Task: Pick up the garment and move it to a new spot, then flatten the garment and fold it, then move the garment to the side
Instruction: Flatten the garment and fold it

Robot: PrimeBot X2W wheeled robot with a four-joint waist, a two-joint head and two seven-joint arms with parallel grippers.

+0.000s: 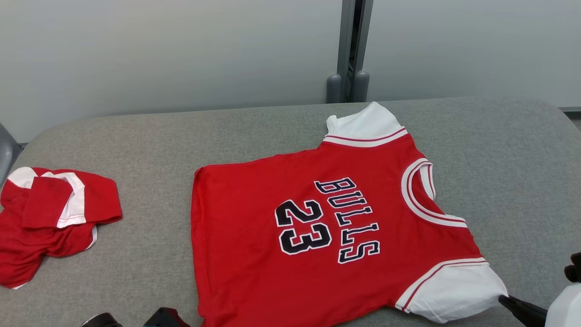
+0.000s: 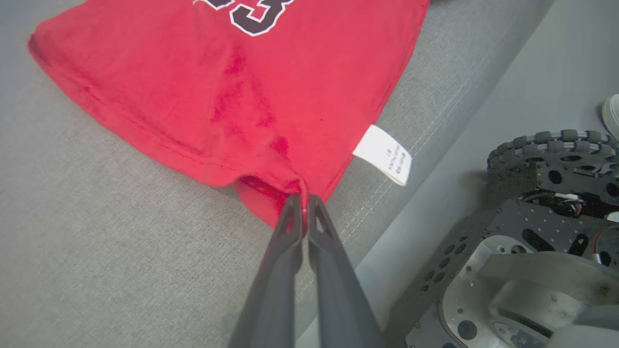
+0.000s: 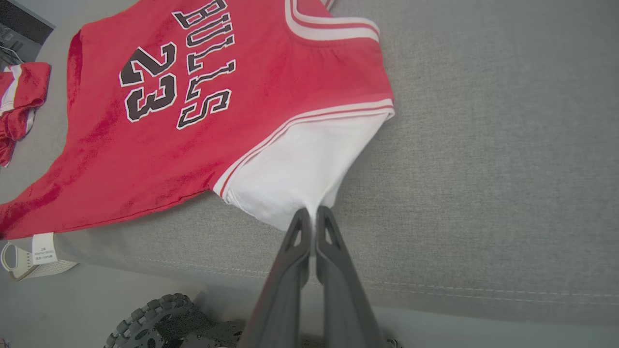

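The jersey lies flat on the tabletop, hem left, collar right; along its near edge the left hand pinches the hem corner, the right hand the white sleeve.

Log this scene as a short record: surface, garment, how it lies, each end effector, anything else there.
surface: grey padded table
garment: red Bulls 23 jersey
lay: spread flat, print up, neck toward the robot's right
left end effector: shut, pinching the jersey's near hem corner
right end effector: shut, pinching the near white sleeve
other: crumpled red and white garment at the robot's left, apart from the jersey; white care label sticking out near the hem
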